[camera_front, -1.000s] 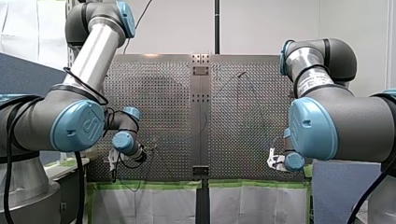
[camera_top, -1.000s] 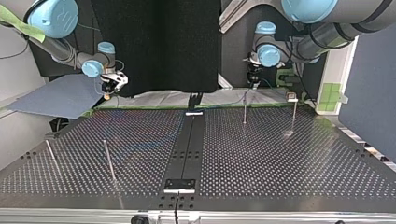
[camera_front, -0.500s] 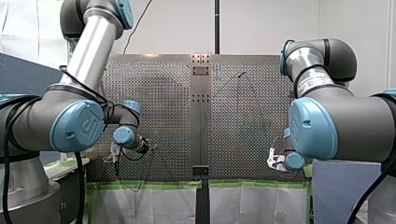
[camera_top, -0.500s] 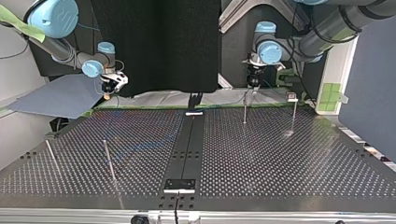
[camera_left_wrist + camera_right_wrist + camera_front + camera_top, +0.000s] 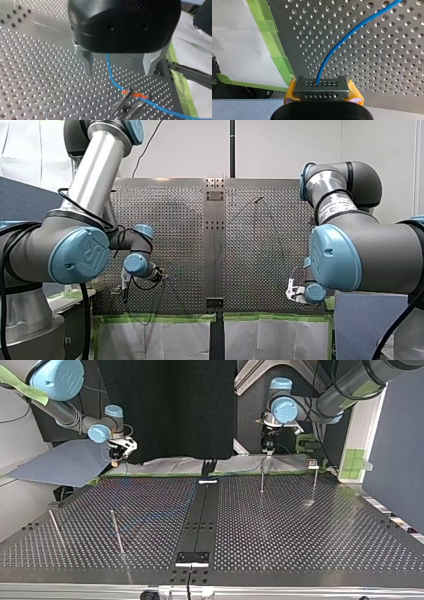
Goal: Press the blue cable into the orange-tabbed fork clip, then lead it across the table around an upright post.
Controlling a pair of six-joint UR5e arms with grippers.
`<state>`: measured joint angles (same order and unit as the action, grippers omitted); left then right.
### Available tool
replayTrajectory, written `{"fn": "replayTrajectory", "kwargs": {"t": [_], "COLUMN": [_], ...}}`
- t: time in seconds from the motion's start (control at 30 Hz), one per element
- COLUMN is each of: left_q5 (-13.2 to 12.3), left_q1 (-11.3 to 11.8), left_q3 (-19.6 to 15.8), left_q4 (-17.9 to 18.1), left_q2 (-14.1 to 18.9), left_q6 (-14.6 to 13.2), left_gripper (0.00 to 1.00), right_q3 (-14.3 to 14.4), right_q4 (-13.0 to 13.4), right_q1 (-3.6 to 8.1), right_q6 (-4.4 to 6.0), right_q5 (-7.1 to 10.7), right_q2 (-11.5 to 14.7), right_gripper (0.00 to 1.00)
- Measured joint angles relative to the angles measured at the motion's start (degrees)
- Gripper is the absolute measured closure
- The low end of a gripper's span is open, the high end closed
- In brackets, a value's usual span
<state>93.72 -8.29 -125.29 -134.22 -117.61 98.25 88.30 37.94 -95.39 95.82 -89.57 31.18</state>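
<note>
Left wrist has lifted and swung a touch toward frame centre in the top view, and my left gripper (image 5: 268,446) now hangs right of centre in the upper frame, just over the tip of an upright post (image 5: 262,479) near the table's (image 5: 310,535) far edge. From its wrist camera the metal fingers (image 5: 88,65) are spread wide, nothing pinched. The blue cable (image 5: 110,73) drops between them touching neither, bends, and meets the orange-tabbed fork clip (image 5: 130,96) just ahead of the gripper at its orange tabs, then carries on past it over the perforated plate. Over at upper left of the top view, my right gripper (image 5: 118,455) hasn't budged, hovering off the table's far corner. Its yellow pads (image 5: 354,93) are pressed on the dark perforated block (image 5: 321,87) between them, and the cable comes out of it and sweeps away across the holes, with green tape (image 5: 275,50) along the table edge beside it
</note>
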Motion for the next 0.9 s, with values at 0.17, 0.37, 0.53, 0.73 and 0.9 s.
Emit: {"fn": "replayTrajectory", "kwargs": {"t": [0.17, 0.37, 0.53, 0.73, 0.9], "left_q5": [0.3, 0.3, 1.2, 3.2, 4.1], "left_q1": [-1.1, -1.6, -1.7, -1.7, -1.7], "left_q3": [-1.8, -2.5, -2.5, -2.5, -2.5], "left_q4": [2.1, 5.1, 7.5, 10.3, 12.7], "left_q2": [-0.7, -3.2, -5.5, -8.1, -8.7], "left_q6": [1.0, 1.6, 1.1, 1.6, 1.3], "left_gripper": [0.00, 0.00, 0.00, 0.00, 0.00], "right_q3": [0.0, 0.0, 0.0, 0.0, 0.0], "right_q4": [0.1, 0.1, 0.2, 0.2, 0.2], "right_q1": [0.00, 0.01, 0.02, 0.03, 0.01], "right_q6": [0.00, 0.00, 0.00, 0.00, 0.00], "right_q5": [0.01, 0.07, 0.09, 0.09, 0.09], "right_q2": [0.0, 0.0, 0.0, 0.0, 0.0], "right_gripper": [1.00, 1.00, 1.00, 1.00, 1.00]}}
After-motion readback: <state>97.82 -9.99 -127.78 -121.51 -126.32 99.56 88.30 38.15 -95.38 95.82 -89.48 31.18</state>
